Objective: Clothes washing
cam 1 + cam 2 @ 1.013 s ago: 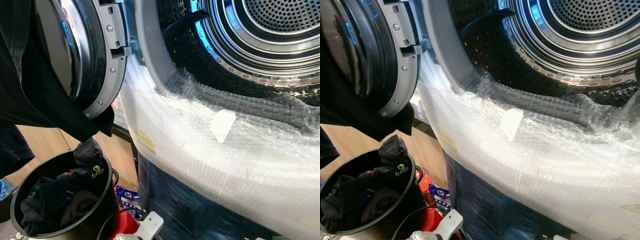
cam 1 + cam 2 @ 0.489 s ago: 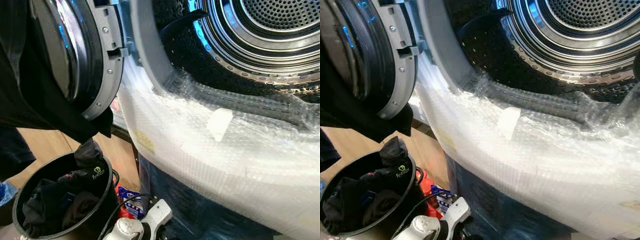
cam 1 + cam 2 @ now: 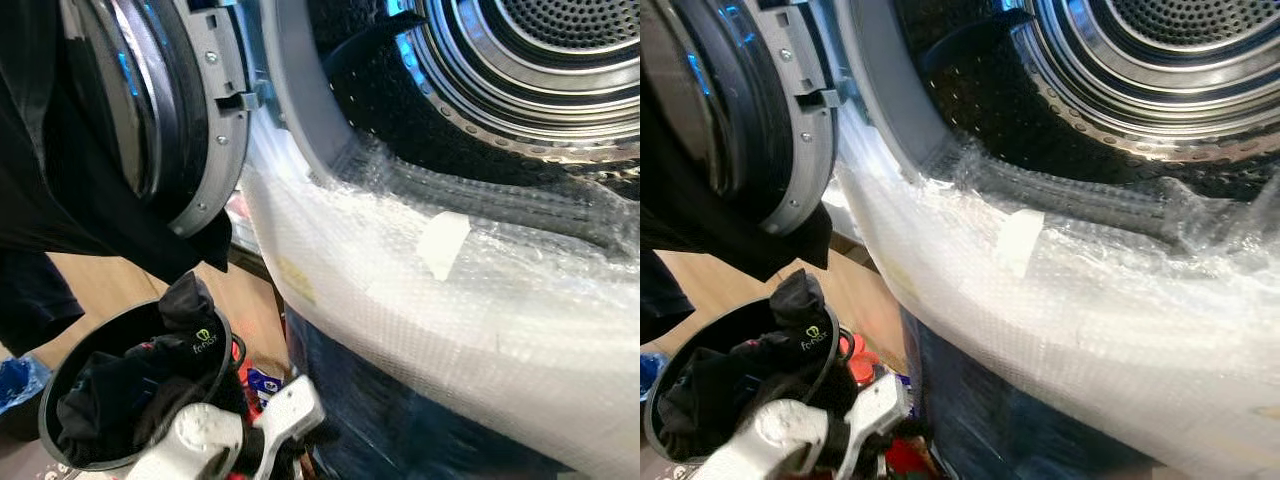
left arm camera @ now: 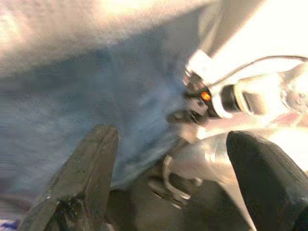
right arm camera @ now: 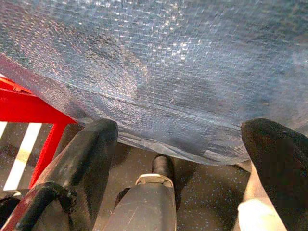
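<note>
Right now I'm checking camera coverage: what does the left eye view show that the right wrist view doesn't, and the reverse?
Left eye view: the open washer drum, its door, and a black bucket of dark clothes. Right wrist view: the right hand, fingers open, above dark floor, beside a red frame. Both: the blue plastic sheet below the bubble wrap.

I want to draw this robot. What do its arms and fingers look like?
The left arm is shiny silver metal with rounded joints, a bracket and a thin black cable beside it. Each gripper has two long, thick black fingers with rounded tips; the right gripper's fingers look the same. The grey leg seen between them isn't part of the gripper.
</note>
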